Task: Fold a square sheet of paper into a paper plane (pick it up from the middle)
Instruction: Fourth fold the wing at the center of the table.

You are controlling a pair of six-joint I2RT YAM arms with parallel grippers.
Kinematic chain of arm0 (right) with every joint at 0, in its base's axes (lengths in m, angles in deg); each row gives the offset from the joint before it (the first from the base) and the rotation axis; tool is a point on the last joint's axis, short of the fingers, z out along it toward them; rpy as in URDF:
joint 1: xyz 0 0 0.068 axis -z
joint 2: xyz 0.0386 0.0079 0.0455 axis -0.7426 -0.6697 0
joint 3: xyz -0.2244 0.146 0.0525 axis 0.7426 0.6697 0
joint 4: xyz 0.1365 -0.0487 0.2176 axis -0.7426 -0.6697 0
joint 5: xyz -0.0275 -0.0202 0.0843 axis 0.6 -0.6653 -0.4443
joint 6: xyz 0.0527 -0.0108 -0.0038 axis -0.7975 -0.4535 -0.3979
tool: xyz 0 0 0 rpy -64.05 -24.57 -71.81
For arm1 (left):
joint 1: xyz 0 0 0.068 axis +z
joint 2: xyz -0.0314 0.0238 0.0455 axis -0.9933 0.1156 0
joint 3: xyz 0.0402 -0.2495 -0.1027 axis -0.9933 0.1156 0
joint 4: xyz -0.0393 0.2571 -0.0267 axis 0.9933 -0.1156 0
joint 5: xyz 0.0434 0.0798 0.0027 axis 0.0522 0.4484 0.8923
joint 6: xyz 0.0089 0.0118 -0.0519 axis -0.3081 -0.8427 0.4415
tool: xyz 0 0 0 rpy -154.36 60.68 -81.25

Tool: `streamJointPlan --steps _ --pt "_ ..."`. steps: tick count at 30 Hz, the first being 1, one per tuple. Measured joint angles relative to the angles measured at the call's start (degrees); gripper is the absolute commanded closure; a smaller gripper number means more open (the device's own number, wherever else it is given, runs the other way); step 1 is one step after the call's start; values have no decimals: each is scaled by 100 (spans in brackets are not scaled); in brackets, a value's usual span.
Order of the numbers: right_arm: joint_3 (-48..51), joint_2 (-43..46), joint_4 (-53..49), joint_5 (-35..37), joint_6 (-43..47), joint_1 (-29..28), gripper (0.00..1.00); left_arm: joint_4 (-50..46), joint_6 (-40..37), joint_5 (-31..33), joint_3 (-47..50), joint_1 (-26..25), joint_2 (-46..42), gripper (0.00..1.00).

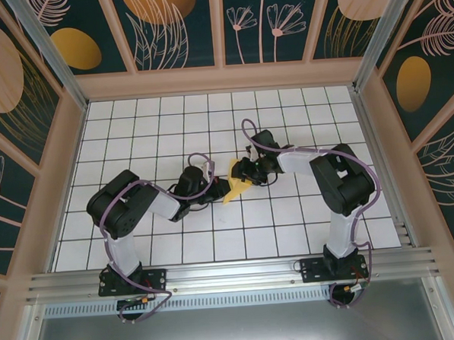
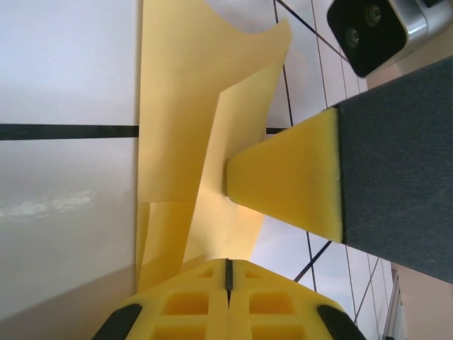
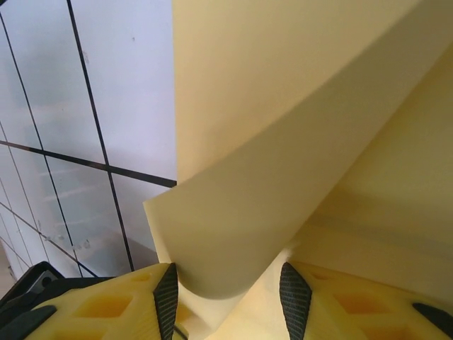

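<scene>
Closest, the left tool [image 2: 228,275] pinches the sheet [image 2: 184,106]; the right tool [image 3: 226,287], parted, straddles its curl.

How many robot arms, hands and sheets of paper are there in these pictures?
Robot arms: 2 (left arm, right arm)
Hands: 2 (left hand, right hand)
Pale-yellow sheet of paper: 1
Total: 5
</scene>
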Motion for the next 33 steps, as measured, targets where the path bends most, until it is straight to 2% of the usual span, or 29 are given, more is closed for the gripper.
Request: streamJointPlan --steps 9,18,25,33 --pt "136 46 205 -74 -70 48 57 -61 0 105 -11 0 37 93" --pt "-33 -70 -85 -4 -195 72 63 -66 -2 103 -17 0 37 92" --pt "-136 -129 -238 2 -208 74 63 -146 -2 125 -20 0 11 88" --pt "-378 -271 -595 28 -188 70 65 -407 -24 588 -15 0 -610 84"
